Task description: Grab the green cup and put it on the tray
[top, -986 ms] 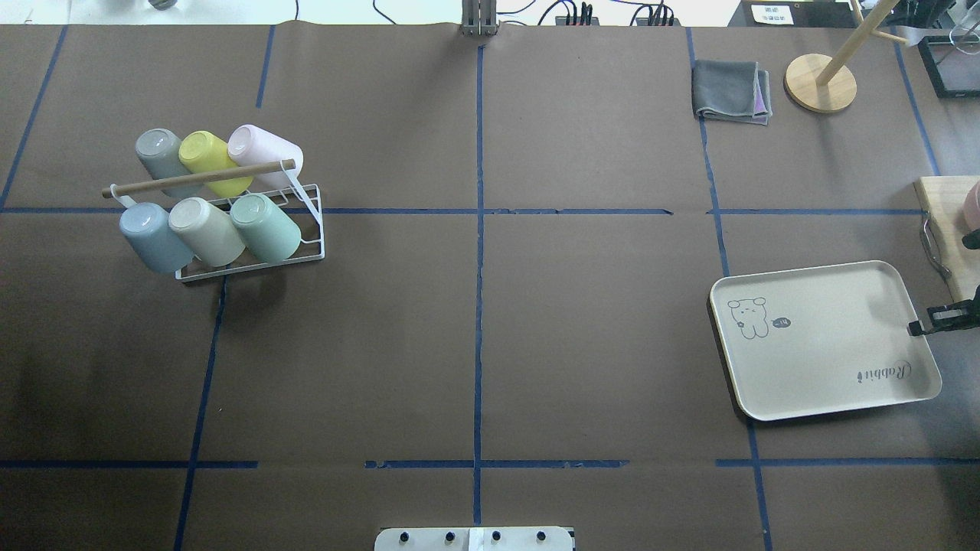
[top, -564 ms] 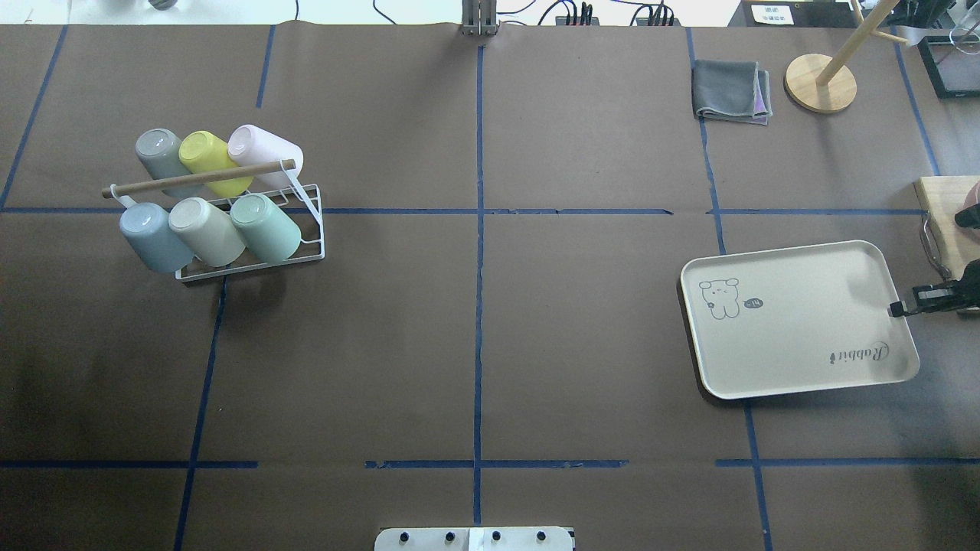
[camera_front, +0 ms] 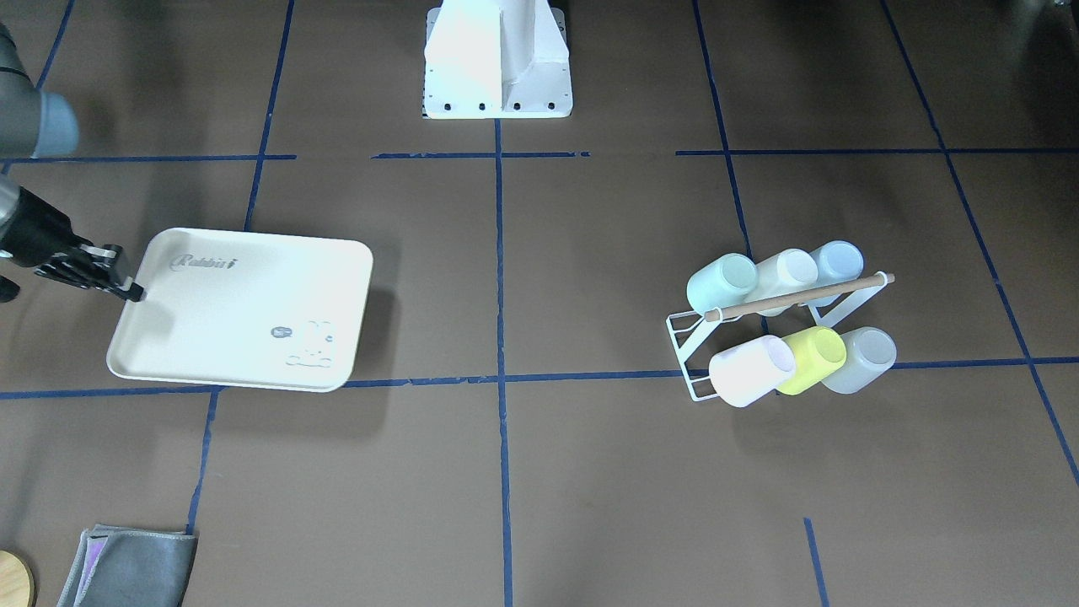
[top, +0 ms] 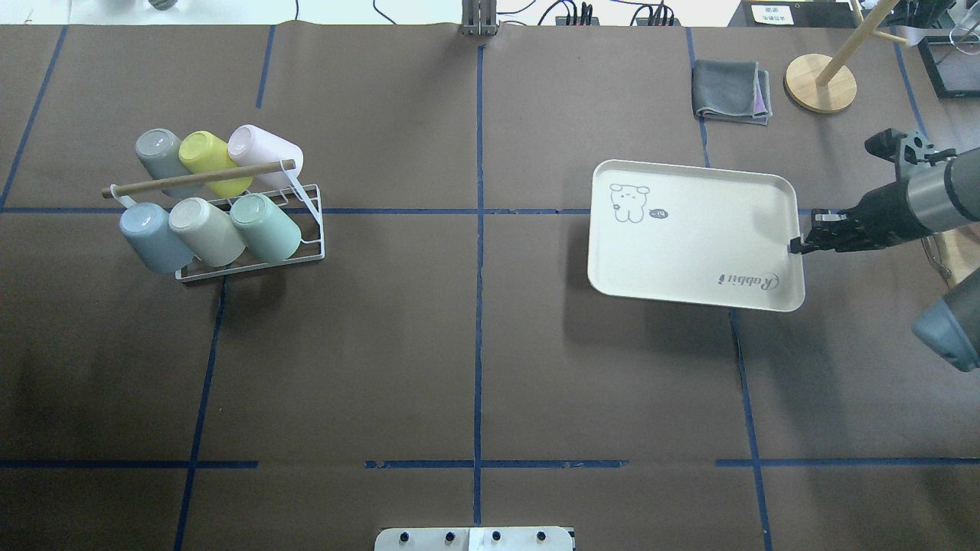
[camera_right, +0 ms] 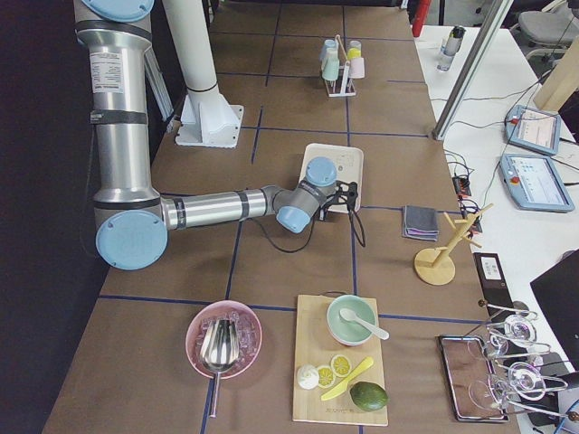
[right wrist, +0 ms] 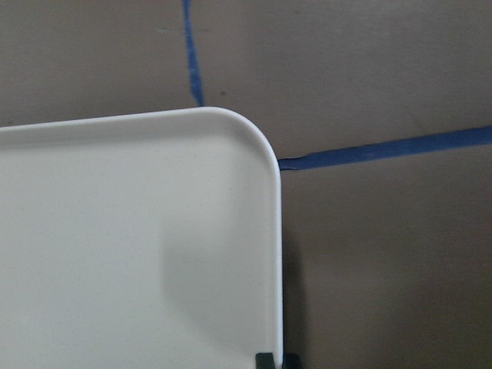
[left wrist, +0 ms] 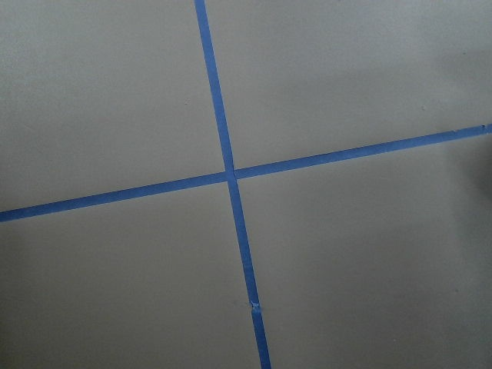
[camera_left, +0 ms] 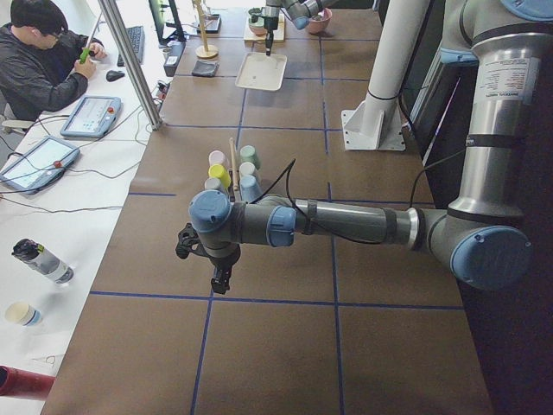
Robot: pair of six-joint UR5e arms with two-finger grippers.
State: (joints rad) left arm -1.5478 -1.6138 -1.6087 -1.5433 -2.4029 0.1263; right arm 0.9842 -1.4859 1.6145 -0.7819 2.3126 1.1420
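Observation:
The green cup (top: 268, 226) (camera_front: 721, 282) lies tilted on a white wire rack (top: 310, 237), at the right end of its near row as seen from overhead. The cream tray (top: 689, 252) (camera_front: 228, 312) hangs a little above the table and casts a shadow below. My right gripper (top: 796, 245) (camera_front: 133, 291) is shut on the tray's right short rim. The right wrist view shows that tray corner (right wrist: 138, 246). My left gripper (camera_left: 220, 281) hovers over bare table near the rack; I cannot tell if it is open or shut.
Several other cups share the rack: blue (top: 153, 237), cream (top: 205, 229), grey, yellow and pink. A folded grey cloth (top: 731, 90) and a wooden stand (top: 820, 83) sit at the far right. A cutting board (camera_right: 339, 362) and a pink bowl (camera_right: 223, 339) lie beyond the tray.
The right gripper has carried the tray left and away from the robot, from the table's right edge toward the middle. The rack and cups have not moved.

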